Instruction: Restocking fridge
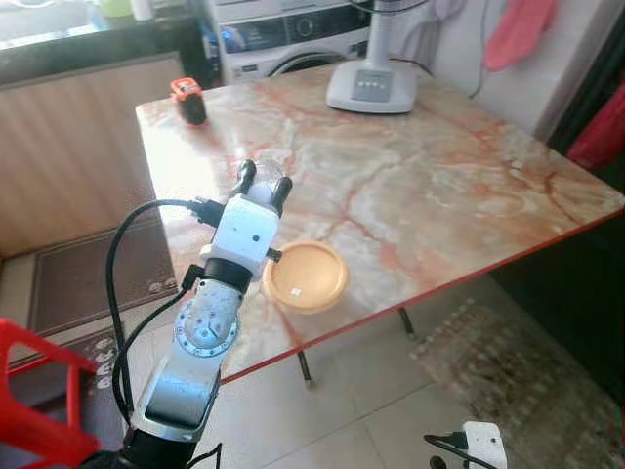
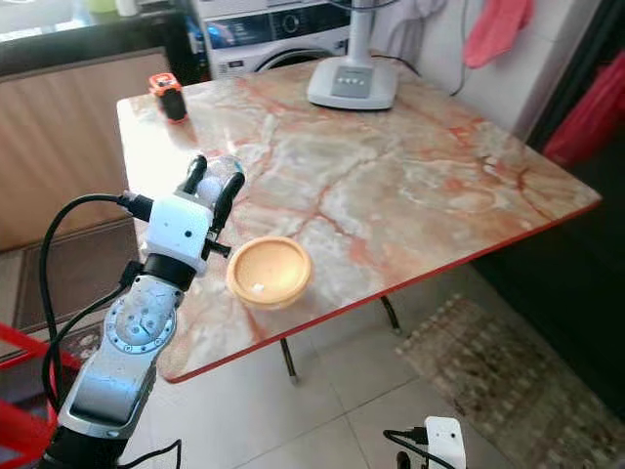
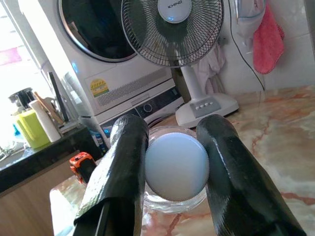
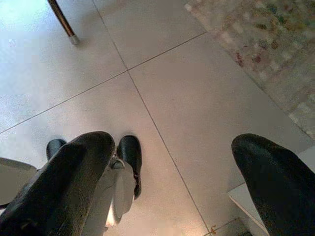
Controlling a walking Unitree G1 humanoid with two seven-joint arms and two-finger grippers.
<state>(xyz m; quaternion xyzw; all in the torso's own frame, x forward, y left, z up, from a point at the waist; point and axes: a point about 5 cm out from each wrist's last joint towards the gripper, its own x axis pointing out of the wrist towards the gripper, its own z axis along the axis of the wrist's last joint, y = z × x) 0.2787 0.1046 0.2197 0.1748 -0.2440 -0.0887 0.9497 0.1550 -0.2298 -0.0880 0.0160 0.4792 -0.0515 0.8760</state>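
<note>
A marble counter (image 1: 439, 186) stands before a washing machine (image 3: 98, 59). The left tool (image 3: 174, 162) clamps a glass jar (image 3: 176, 169); smooth glass could slip. The right tool (image 4: 172, 182) hangs open.

A marble table (image 2: 391, 166) is seen from above, and over its near left edge the left gripper (image 2: 215, 181) is held with its two black fingers closed around a clear jar (image 2: 227, 172). Just beside the arm, an orange lid (image 2: 269, 271) is laid flat on the table, well apart from a small orange-and-black object (image 2: 168, 96) at the far corner. A white fan base (image 2: 353, 85) is stood at the table's far edge, and the tip of the right arm (image 2: 439, 442) is glimpsed low over the tiled floor (image 2: 322, 391).
</note>
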